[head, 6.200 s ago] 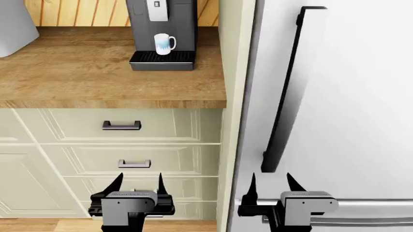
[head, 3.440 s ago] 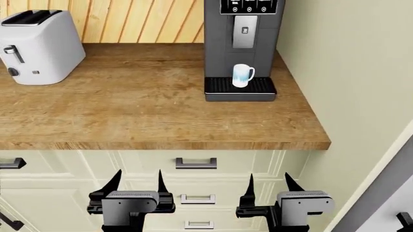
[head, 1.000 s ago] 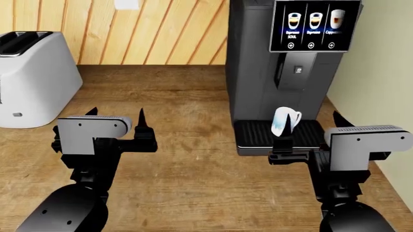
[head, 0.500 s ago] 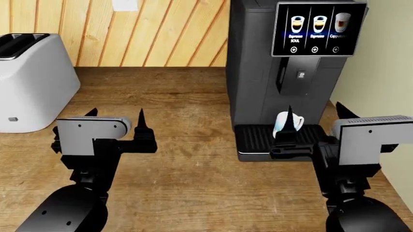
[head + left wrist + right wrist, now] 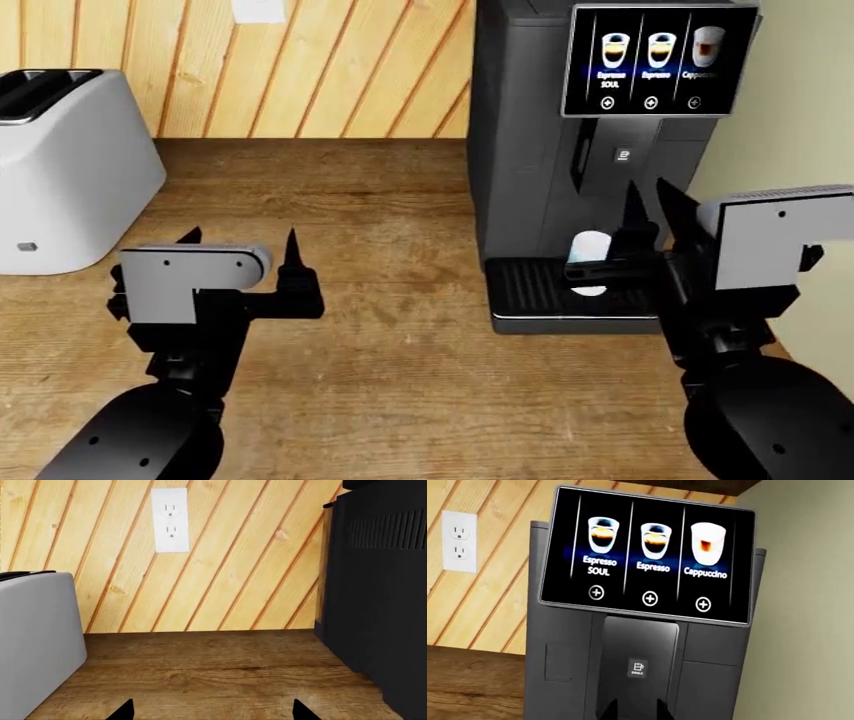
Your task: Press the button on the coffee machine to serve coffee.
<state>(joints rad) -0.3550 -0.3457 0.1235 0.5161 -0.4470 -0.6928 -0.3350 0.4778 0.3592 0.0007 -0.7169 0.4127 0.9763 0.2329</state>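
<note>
Head view. The coffee machine [image 5: 561, 160] stands at 1 o'clock on the wooden bench [image 5: 400, 380], against the plank wall; a white toaster [image 5: 67, 170] stands at 10 o'clock. The button [image 5: 622, 155] sits on the machine's front panel, directly below the lit screen [image 5: 650, 60] and above the mug [image 5: 589, 262] on the drip tray [image 5: 561, 290].

The right claw [image 5: 654, 215] is raised in front of the machine, nearly shut, with its prongs close together; it stands between the mug and the button, partly hiding the mug. In the right wrist view the button [image 5: 637, 667] appears near the centre line, with only the prong tips visible at the frame edge.

The left claw [image 5: 240, 250] hangs over bare bench at 8 o'clock, released, well apart from everything.

Risks, as judged: with the prongs spread, the tips may pass either side of the small button and press bare panel; an approach set too high could touch a screen icon [image 5: 650, 598] instead; a low or dropping arm could knock the mug off the tray.
</note>
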